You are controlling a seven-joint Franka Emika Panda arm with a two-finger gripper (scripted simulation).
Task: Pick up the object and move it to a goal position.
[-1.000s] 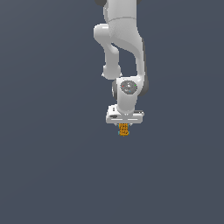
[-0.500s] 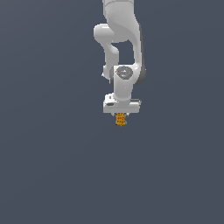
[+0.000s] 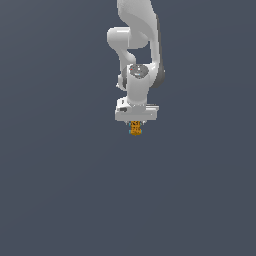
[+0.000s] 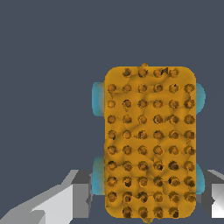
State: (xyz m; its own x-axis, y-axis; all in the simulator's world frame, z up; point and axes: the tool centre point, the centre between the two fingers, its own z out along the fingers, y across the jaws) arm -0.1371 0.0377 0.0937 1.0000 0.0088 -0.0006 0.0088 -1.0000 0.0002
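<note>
The object is a small orange-brown lumpy oblong hanging upright just under my white gripper in the exterior view. In the wrist view the object fills the middle as an orange studded slab with light blue bits at its sides. My grey fingers close against its lower part on both sides. The gripper is shut on the object and holds it in the air. The fingertips are mostly hidden behind the object.
The white arm comes down from the top of the exterior view. A plain dark grey ground lies all around. No goal marker shows.
The gripper has risen with the object held in it and shifted slightly toward the exterior view's left. The wrist has turned a little.
</note>
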